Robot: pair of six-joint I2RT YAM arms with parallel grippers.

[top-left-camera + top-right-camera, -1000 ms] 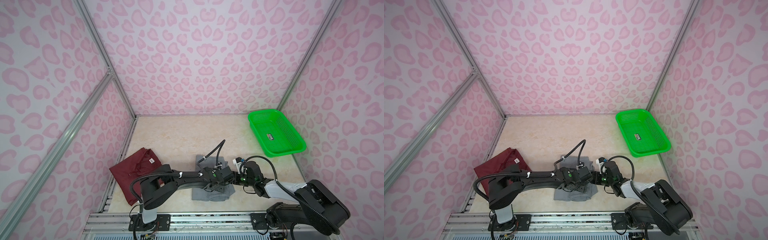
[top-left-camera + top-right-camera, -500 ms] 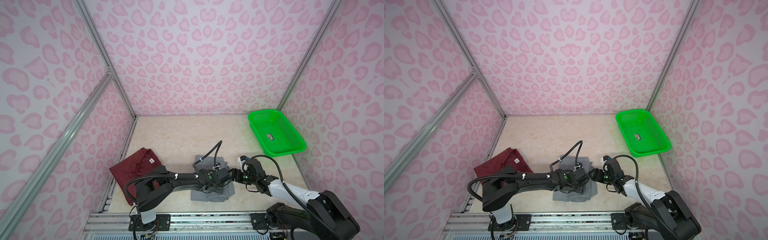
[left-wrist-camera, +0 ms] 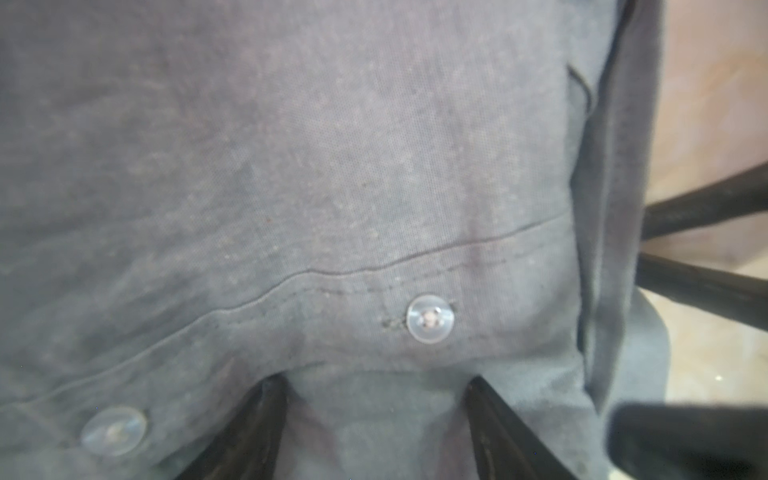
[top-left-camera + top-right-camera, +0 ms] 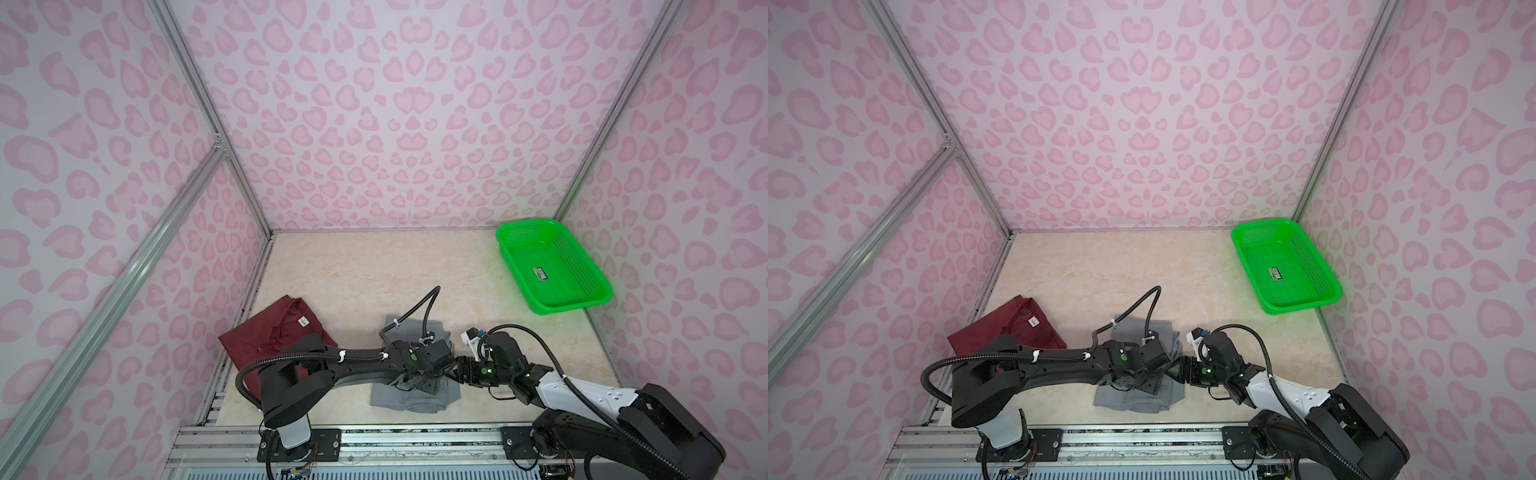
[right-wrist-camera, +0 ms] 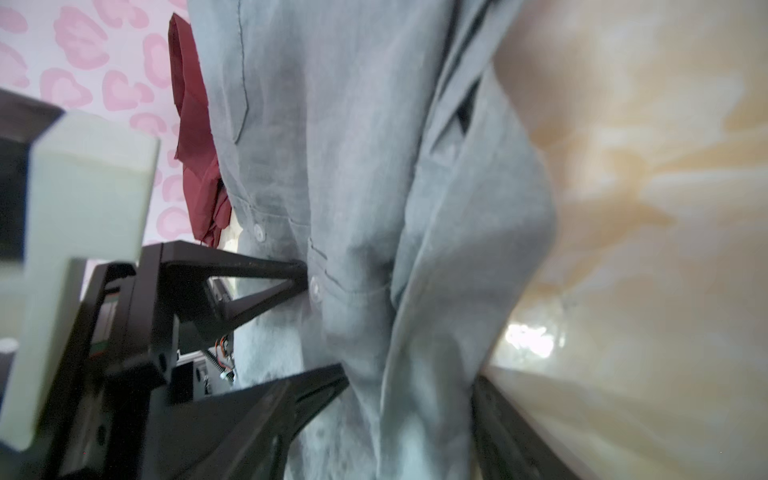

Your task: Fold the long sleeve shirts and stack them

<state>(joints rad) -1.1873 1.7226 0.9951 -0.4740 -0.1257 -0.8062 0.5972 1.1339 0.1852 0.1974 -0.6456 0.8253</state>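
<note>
Basket (image 4: 573, 304) right, behind 2 shirts (image 4: 407, 401)

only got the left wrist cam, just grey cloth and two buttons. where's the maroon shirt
Observer: The maroon shirt lies apart from the grey shirt, left of it in both top views; they are not stacked.
Operator: black bars at my view's edge
Observer: They look like the right gripper, its jaws either side of the grey shirt's folded edge; whether they pinch it I cannot tell.
Operator: basket
Observer: The green basket sits in the table's far right corner, no shirt in it.
</note>
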